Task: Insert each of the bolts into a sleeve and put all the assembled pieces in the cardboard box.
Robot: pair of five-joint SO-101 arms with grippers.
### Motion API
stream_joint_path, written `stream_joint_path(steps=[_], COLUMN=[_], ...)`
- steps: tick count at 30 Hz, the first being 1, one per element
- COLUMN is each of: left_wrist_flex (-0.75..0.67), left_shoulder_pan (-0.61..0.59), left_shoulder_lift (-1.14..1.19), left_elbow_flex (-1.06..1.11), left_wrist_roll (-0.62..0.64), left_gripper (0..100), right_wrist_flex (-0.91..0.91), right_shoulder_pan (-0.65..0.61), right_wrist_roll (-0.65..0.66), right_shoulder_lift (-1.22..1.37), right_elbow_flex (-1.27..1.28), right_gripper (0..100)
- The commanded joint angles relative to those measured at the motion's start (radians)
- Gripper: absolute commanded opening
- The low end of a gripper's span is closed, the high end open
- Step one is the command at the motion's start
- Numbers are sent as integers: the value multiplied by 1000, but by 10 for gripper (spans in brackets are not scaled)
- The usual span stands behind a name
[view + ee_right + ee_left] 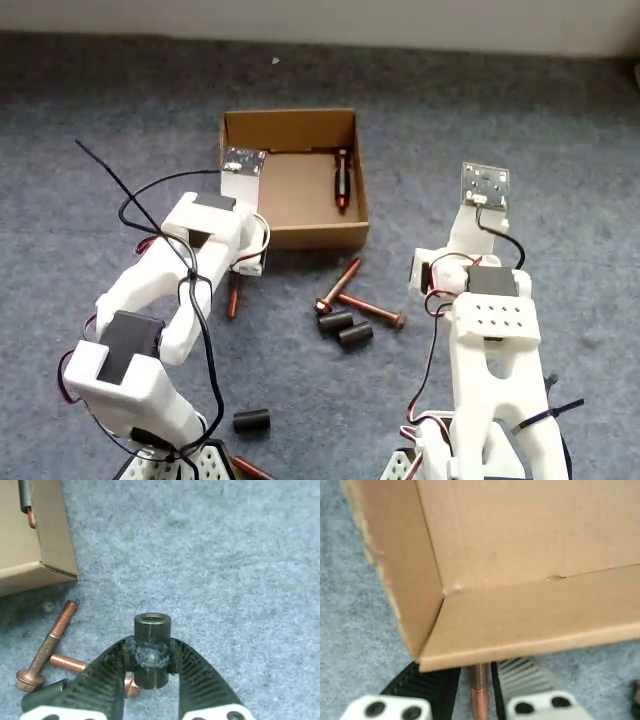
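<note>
The cardboard box (246,128) stands at the back centre, with one sleeved bolt (342,180) lying along its right wall. My left gripper (479,674) hangs at the box's front-left corner (432,650), closing on a copper bolt (479,695); this bolt (233,297) pokes out below the arm. My right gripper (151,652) is to the right of the box, shut on an upright black sleeve (152,630) just above the carpet. Two loose bolts (340,285) (372,312) and two sleeves (335,322) (355,335) lie between the arms.
Another black sleeve (252,421) and a bolt end (250,467) lie near the left arm's base. Grey carpet (560,130) covers the whole area, with open floor to the right of and behind the box.
</note>
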Motion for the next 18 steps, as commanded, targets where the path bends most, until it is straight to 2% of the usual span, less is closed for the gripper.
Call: stream_joint_path(steps=[1, 7, 11, 18], left_wrist_flex=[84, 103, 95, -49], left_shoulder_pan=[-16, -18, -18, -16], left_shoulder_lift=[-48, -280, -507, -851], left_elbow_flex=[-50, 48, 160, 364], left_wrist_roll=[-3, -5, -54, -92], left_gripper=[6, 5, 5, 5], right_wrist_flex=[-13, 42, 79, 131], right_shoulder_pan=[2, -88, -145, -269], right_wrist_roll=[-3, -6, -9, -11], right_shoulder_lift=[-42, -45, -142, -406], right_elbow_flex=[-4, -10, -4, -2], right_gripper=[6, 6, 6, 6])
